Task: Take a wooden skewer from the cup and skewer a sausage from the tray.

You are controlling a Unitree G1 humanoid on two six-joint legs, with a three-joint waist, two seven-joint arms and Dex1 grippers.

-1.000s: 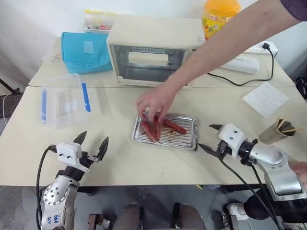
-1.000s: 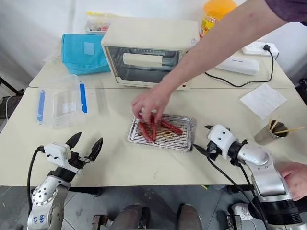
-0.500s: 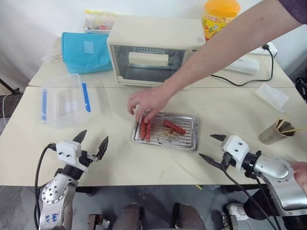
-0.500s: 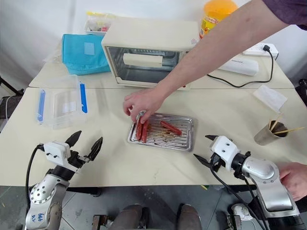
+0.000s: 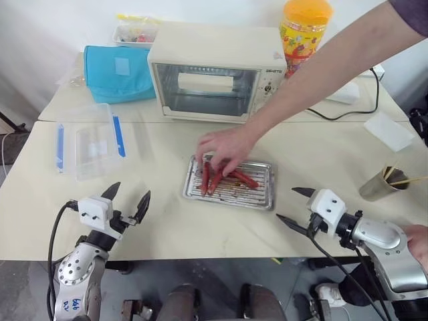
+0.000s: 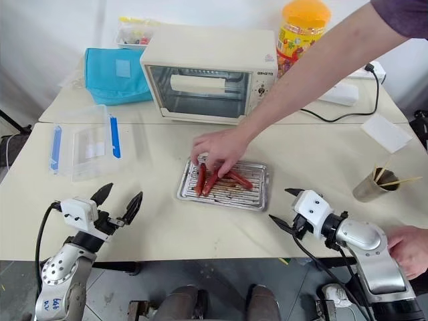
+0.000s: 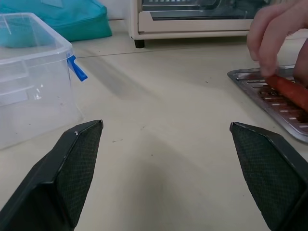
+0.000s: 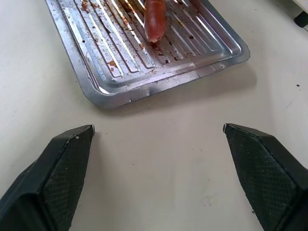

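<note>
From the head camera I see a person's hand (image 5: pixel 224 148) on the red sausages (image 5: pixel 227 179) in the shallow silver ridged tray (image 5: pixel 262 197) at table centre; the dull grey steel cup (image 5: pixel 374 186) of wooden skewers (image 5: pixel 400 179) stands well to its right; in the left wrist view my left gripper (image 7: pixel 166 144) is spread wide over bare table; in the right wrist view my right gripper (image 8: pixel 159 139) gapes just short of the tray's corner.

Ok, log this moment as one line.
left end effector: open, empty | right end effector: open, empty | person's hand: on sausages in tray | skewers: in cup
</note>
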